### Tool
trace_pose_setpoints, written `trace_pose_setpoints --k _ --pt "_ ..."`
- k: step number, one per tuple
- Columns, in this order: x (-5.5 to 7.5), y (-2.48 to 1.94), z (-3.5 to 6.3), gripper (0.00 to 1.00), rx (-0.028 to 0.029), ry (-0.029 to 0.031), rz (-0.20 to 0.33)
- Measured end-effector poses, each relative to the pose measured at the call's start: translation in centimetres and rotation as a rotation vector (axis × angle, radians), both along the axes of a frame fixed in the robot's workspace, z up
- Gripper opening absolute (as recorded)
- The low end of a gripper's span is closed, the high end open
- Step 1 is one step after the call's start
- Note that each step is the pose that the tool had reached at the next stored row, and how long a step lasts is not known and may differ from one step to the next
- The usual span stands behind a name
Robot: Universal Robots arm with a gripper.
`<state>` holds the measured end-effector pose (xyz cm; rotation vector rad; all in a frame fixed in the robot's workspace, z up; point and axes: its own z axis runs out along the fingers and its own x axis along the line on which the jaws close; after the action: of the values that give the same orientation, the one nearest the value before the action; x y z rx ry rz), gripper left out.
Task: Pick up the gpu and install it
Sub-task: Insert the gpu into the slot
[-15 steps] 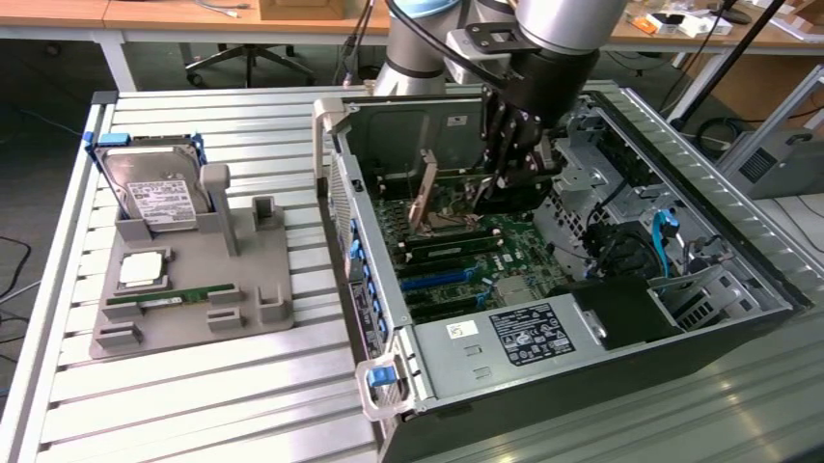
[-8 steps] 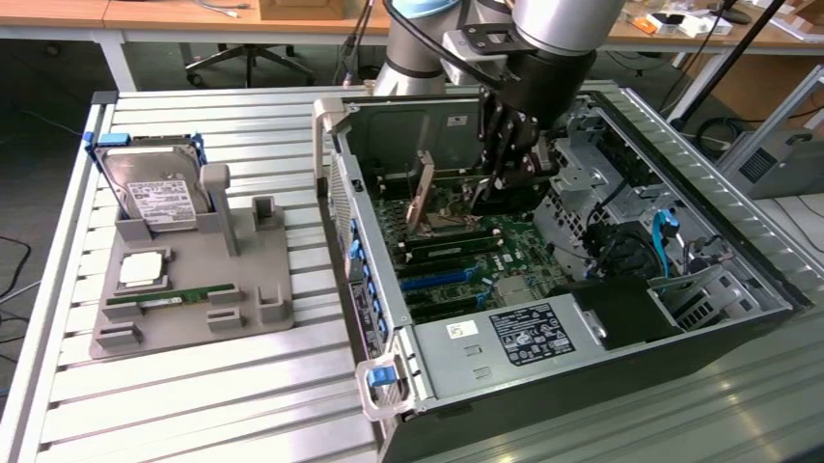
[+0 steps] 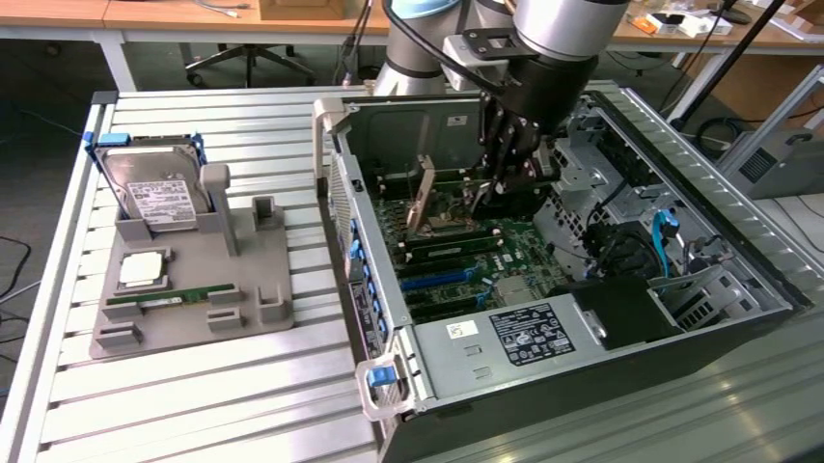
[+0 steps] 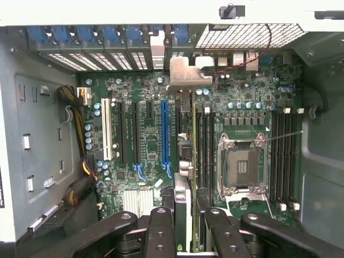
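In the wrist view the hand point(image 4: 183, 226) is cut off by the frame edge, so its fingers' point(image 4: 161, 231) roots are lost. The gpu point(image 4: 184, 161) shows edge-on, its faces hidden and its near end masked between the fingers. In the exterior view the arm point(image 3: 566, 39) hides the hand's upper part, and the gpu point(image 3: 422, 198) at nine o'clock of the hand is partly masked by the case point(image 3: 386, 318) interior.

White labels on hard drive point(image 3: 157, 201) and power supply point(image 3: 535, 334), print far too small to read; nothing else legible
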<state>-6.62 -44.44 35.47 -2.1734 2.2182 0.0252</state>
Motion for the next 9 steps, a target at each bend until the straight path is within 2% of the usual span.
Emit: trace_pose_setpoints --k 9 --pt "-0.07 -0.44 -0.10 0.27 0.0001 -0.0001 0.000"
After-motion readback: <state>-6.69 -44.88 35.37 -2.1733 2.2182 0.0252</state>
